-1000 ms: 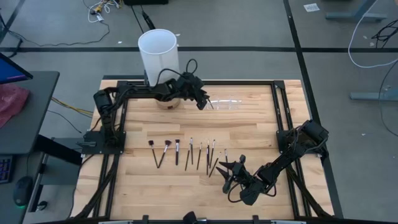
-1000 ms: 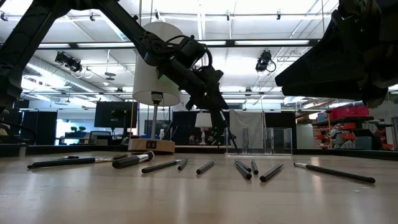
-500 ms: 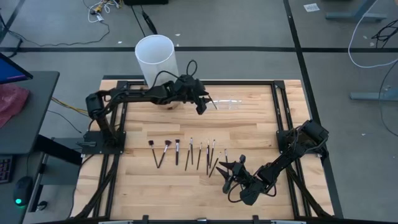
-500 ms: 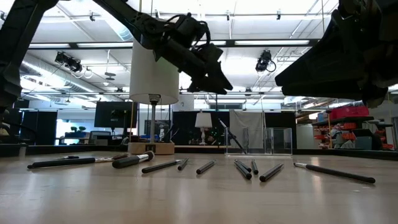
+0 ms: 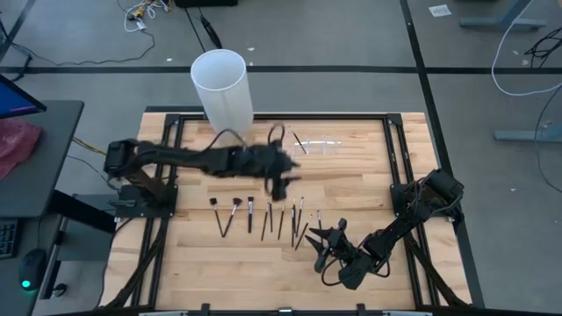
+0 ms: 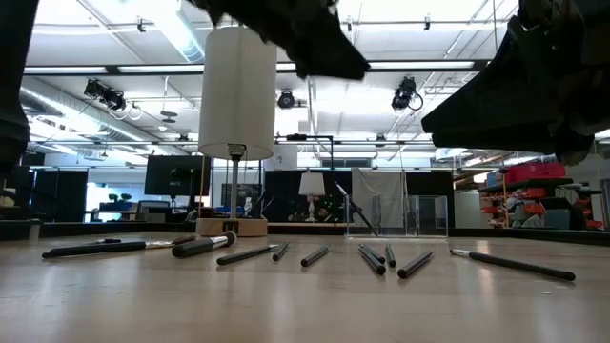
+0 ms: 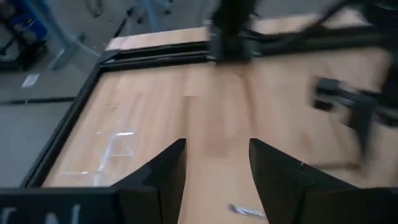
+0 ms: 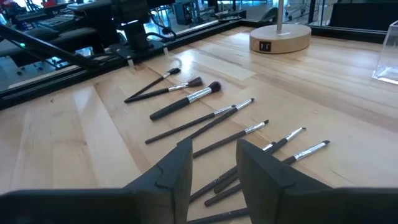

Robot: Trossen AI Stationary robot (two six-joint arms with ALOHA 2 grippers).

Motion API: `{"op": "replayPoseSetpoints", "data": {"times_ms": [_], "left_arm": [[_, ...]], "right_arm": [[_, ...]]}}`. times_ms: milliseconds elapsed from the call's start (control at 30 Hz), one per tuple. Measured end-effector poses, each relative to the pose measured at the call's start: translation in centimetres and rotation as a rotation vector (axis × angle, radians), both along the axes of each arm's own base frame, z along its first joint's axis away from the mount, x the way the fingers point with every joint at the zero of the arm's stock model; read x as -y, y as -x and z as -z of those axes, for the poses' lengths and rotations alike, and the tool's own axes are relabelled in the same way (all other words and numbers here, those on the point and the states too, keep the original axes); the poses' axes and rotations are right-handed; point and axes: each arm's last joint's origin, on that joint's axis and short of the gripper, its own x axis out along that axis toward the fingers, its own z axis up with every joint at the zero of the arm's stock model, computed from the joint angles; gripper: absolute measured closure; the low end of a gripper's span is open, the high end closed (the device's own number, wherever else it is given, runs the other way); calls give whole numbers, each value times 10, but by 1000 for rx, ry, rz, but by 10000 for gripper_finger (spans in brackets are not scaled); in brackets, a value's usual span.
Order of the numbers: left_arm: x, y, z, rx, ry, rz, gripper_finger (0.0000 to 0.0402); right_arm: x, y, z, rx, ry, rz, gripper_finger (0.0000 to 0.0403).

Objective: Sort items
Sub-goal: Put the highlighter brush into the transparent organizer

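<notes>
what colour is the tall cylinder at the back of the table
White; the tall cylinder shows best in the high view.

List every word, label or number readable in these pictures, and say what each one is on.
None can be read.
Wooden lamp base: a small dark label, too small to read.
Left gripper: pale lettering on its body, cut off by the picture's edge, unreadable.
Brushes: no markings visible.

Thin dark-handled brushes [image 5: 263, 218] lie flat in a loose row mid-table.
</notes>
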Motion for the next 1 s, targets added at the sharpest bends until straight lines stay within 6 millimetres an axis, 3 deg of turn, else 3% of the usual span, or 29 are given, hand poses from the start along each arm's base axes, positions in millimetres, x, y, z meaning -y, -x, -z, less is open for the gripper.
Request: {"op": "replayPoseSetpoints", "data": {"times_ms": [167, 267, 400, 600, 800, 1000], "left_arm": [[46, 26, 8, -110, -63, 34, 225], [60, 48, 28, -159, -17, 6, 225], [68, 82, 61, -171, 68, -104, 225], [76, 128, 93, -105, 186, -344, 225], [96, 151, 109, -146, 245, -407, 225], [97, 170, 119, -236, 389, -582, 225]], "right_arm": [[2, -2, 1, -16, -31, -19, 261], [5, -5, 1, -15, -52, -11, 237], [11, -10, 3, -43, -56, -13, 200], [26, -20, 8, -85, -8, 24, 160], [52, -36, 14, -161, 98, 79, 152], [79, -51, 12, -241, 224, 114, 152]]}}
